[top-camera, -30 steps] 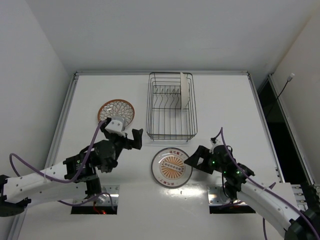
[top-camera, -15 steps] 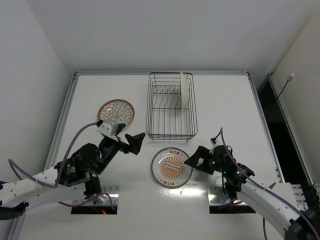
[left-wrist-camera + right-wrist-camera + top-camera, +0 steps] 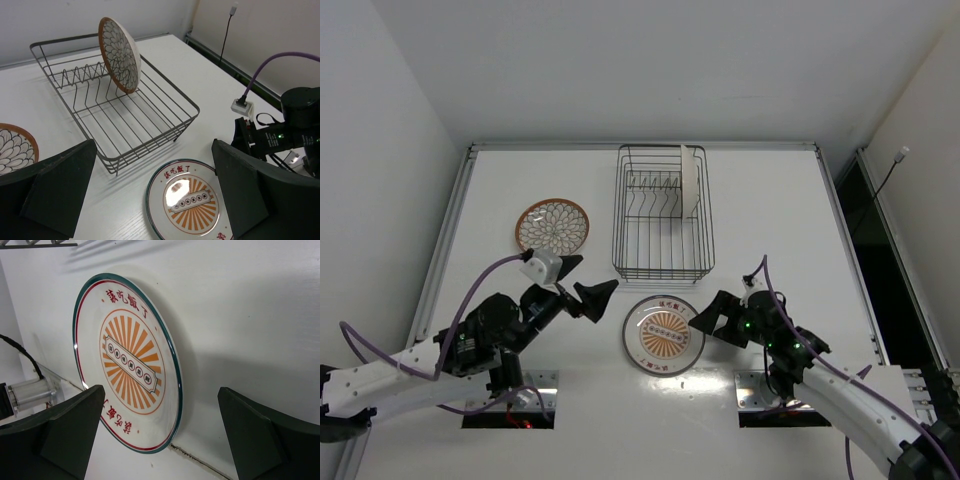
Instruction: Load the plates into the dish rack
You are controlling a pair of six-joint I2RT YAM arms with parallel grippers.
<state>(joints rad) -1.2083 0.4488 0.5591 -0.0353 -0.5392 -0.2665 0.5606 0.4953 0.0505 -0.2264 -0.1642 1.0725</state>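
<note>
Since a second ago, the left arm is pulling back from the lattice plate on the left of the table and swinging its left gripper round toward the middle. The right arm is hardly shifting.

Findings, in order of size:

- The dish rack is standing at the far centre of the table. One plate is already sitting upright on its edge among the dividers at the right end.
- The lattice plate is lying flat, well apart from both grippers.
- The sunburst plate is lying flat just in front of the rack, between the two arms.
- The left gripper is hanging with its jaws spread wide and nothing in them.
- The right gripper is waiting just beside the sunburst plate's right rim, jaws wide apart. Contact cannot be confirmed.

Assessment: the plates are looking rigid, glossy and likely breakable. The glaze is catching the light, so slipping is a fair risk. With the plate lying flat, the raised rim is probably the only usable hold, one finger above and one beneath its edge.
</note>
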